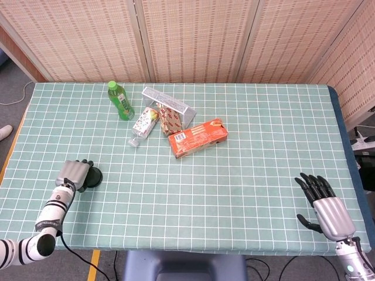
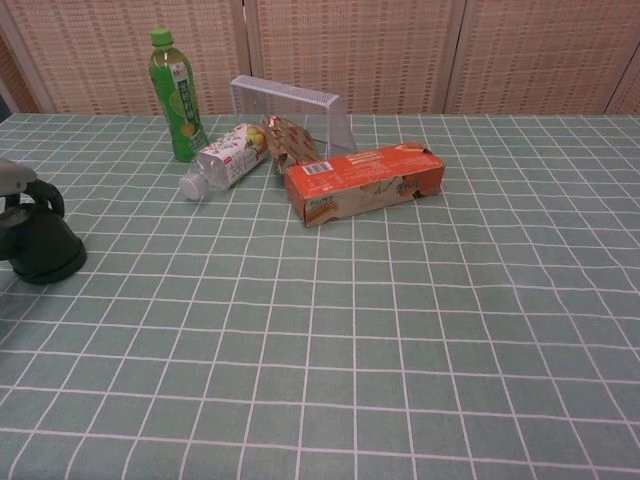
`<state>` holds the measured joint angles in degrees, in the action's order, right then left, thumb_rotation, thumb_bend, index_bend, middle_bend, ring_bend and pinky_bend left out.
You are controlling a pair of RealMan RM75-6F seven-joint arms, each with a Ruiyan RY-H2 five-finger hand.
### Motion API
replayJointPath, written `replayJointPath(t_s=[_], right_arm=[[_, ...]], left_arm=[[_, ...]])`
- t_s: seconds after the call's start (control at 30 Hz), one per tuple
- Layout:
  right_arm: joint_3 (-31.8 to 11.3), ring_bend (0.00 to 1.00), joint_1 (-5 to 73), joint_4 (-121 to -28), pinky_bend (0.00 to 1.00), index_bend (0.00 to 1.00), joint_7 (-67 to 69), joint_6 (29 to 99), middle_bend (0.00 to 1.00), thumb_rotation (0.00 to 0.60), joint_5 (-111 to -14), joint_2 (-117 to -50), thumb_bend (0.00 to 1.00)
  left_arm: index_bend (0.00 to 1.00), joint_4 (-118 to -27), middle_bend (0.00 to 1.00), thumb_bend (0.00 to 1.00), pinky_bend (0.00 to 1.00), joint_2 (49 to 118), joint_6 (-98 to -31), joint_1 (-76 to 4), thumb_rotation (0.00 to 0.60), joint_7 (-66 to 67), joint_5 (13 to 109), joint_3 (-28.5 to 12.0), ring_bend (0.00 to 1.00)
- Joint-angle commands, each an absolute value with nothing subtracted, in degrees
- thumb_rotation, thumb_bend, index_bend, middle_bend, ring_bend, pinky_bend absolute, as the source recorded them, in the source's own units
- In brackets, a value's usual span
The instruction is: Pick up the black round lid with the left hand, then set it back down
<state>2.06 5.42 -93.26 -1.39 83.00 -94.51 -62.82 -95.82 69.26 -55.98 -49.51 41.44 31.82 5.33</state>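
The black round lid [image 1: 94,177] sits at the table's near left edge; in the chest view the black round lid [image 2: 42,250] is at the far left. My left hand [image 1: 75,174] has its fingers curled over the lid's top and grips it. Only part of my left hand [image 2: 25,190] enters the chest view. Whether the lid is off the cloth I cannot tell. My right hand [image 1: 326,202] hovers at the near right with fingers spread, holding nothing.
A green bottle [image 1: 120,100] stands at the back left. Beside it are a lying clear bottle [image 1: 143,123], a wire-mesh basket [image 1: 169,103] on its side, a snack packet [image 1: 170,122] and an orange box [image 1: 198,137]. The table's left edge [image 1: 10,153] is close to my left hand.
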Motion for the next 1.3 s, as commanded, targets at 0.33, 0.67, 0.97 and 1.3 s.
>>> replayJointPath(t_s=[0.33, 0.67, 0.97, 1.3], right_arm=[[2.1, 0.0, 5.13, -93.37, 0.0, 0.0, -1.87, 83.74, 0.0, 0.6, -94.94, -62.51, 0.17], [2.05, 0.0, 5.21, -92.9, 0.0, 0.0, -2.07, 83.99, 0.0, 0.6, -95.46, -62.97, 0.17], [2.14, 0.0, 5.35, -92.87, 0.0, 0.0, -2.78, 83.59, 0.0, 0.6, -95.5, -63.38, 0.17], [2.27, 0.0, 5.22, -92.83, 0.0, 0.0, -2.37, 84.09, 0.0, 0.6, -95.96, -63.38, 0.17]], left_arm=[[0.47, -94.46, 0.4, 0.35, 0.57, 67.93, -58.69, -48.68, 0.6, 41.97, 28.07, 3.25, 0.39], [0.46, -81.24, 0.38, 0.36, 0.55, 72.87, -52.95, -48.19, 0.6, 44.03, 20.67, 3.63, 0.38], [0.23, -78.17, 0.18, 0.37, 0.44, 73.98, -49.35, -48.41, 0.6, 45.28, 17.81, 3.45, 0.18], [0.0, -82.69, 0.0, 0.37, 0.24, 71.83, -50.65, -48.62, 0.6, 46.06, 17.23, 3.61, 0.0]])
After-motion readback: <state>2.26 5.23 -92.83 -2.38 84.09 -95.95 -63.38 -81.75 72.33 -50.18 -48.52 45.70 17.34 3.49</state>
